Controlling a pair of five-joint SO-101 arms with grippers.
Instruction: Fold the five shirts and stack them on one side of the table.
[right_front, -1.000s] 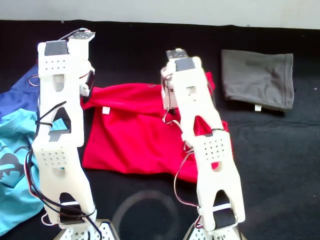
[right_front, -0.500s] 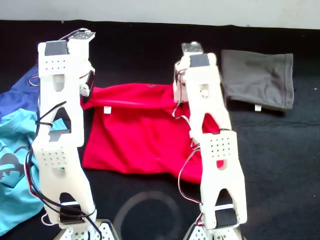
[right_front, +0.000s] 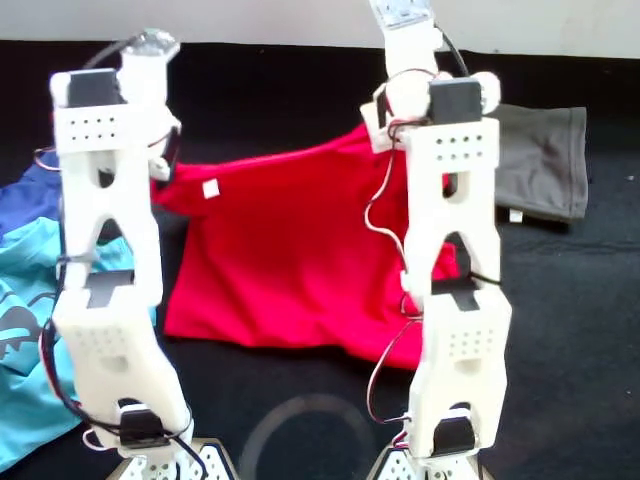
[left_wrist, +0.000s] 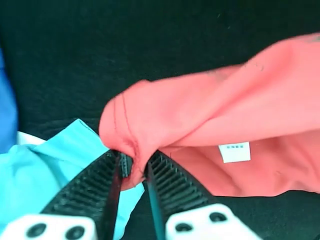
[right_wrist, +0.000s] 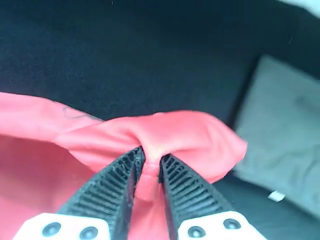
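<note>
A red shirt (right_front: 280, 250) hangs lifted by its far edge between the two arms, its near part still lying on the black table. My left gripper (left_wrist: 134, 167) is shut on the shirt's left corner (left_wrist: 125, 125), near the white label (left_wrist: 234, 152). My right gripper (right_wrist: 149, 162) is shut on a bunched fold of the red shirt (right_wrist: 165, 135) at its right corner. In the high view the left gripper (right_front: 160, 172) and right gripper (right_front: 385, 125) both stand raised at the far side. A folded grey shirt (right_front: 535, 160) lies at the far right.
A light blue shirt (right_front: 25, 330) and a dark blue shirt (right_front: 30, 185) lie crumpled at the table's left edge. The grey shirt (right_wrist: 285, 135) is close to the right of the right gripper. Black tablecloth (right_front: 570, 330) is bare at the near right.
Both arms have risen and pulled the red shirt's far edge up off the table. The right arm has also shifted right, toward the grey shirt, stretching the cloth.
</note>
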